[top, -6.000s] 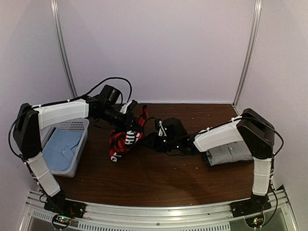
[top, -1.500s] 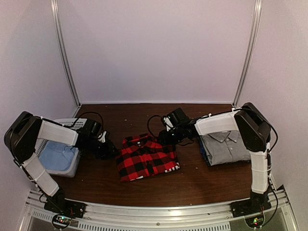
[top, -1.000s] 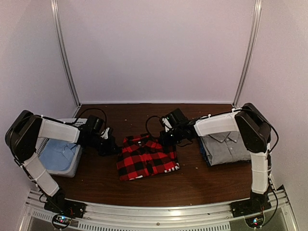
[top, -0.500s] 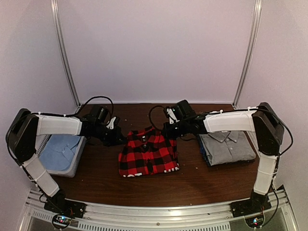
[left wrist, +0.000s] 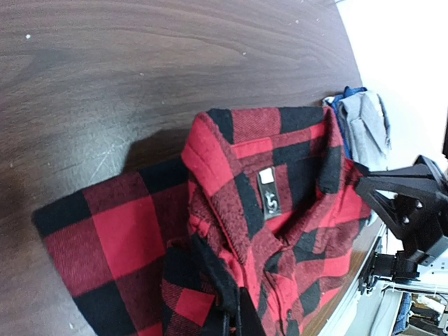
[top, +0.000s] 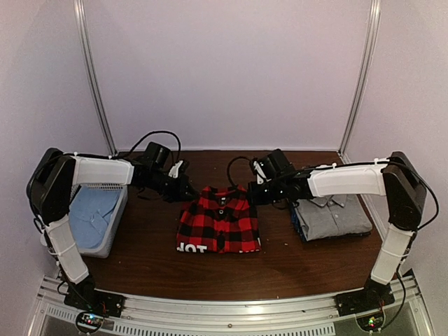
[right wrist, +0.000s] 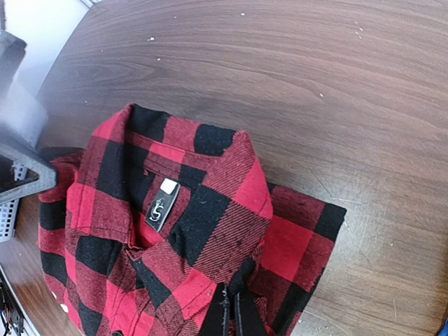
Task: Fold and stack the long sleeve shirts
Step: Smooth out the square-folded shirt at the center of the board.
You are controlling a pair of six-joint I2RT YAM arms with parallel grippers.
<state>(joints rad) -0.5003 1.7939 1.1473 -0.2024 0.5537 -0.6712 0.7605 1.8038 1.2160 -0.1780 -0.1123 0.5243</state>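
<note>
Red-and-black buffalo-check flannel shirt (top: 218,222), centre frame, probably soft and light; left gripper (top: 189,194) and right gripper (top: 251,195) pinch its shoulders, jaws closed on cloth.

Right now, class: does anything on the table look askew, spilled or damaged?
Nothing stands out. The red-and-black check flannel shirt lies folded flat, roughly square to the dark wooden table; the grey button-up shirt sits folded to its right.

My top camera sits high behind the near edge of the table (top: 294,269), looking down across all of it. Each wrist camera hovers close above the red-and-black flannel (left wrist: 280,224), left from its left, right from its right (facing one another), and both share its collar label (right wrist: 160,204).
</note>
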